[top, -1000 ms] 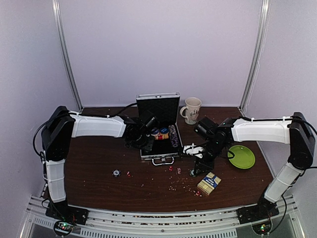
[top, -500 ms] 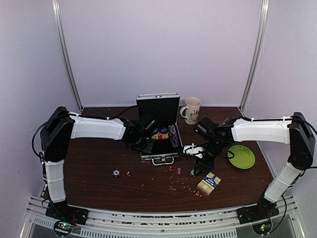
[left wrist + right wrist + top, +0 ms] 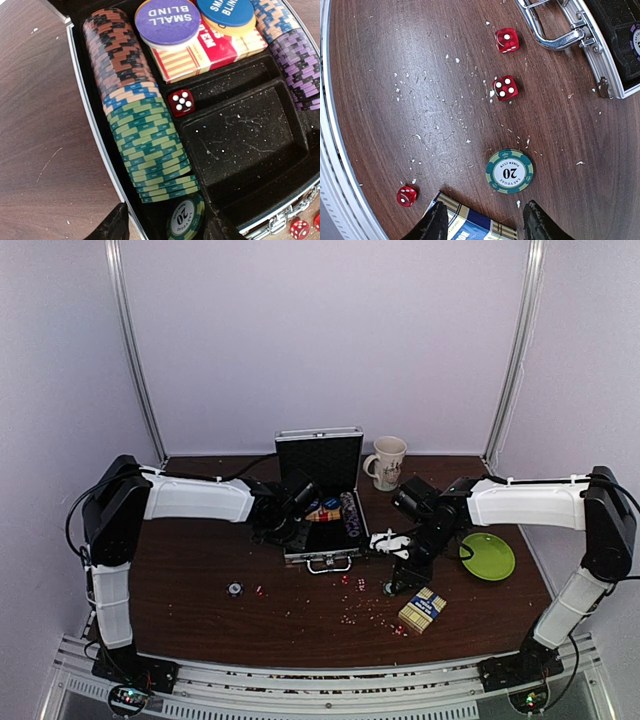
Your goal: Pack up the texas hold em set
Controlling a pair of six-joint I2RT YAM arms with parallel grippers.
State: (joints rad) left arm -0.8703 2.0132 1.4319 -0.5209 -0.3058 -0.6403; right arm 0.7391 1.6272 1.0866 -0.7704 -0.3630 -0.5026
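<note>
Seating green 20 chip (image 3: pixel 186 220) at row end in case (image 3: pixel 95 132), left gripper (image 3: pixel 166 224) apart around it | right gripper (image 3: pixel 485 220) spread above loose chip (image 3: pixel 510 171) on table | next, likely: lower, pinch its edges.

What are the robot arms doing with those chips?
They're packing a poker set into the open silver case. The left gripper hangs open over a green 20 chip at the chip row's end. The right gripper is open above a loose 20 chip on the table, near red dice and the card box.
</note>
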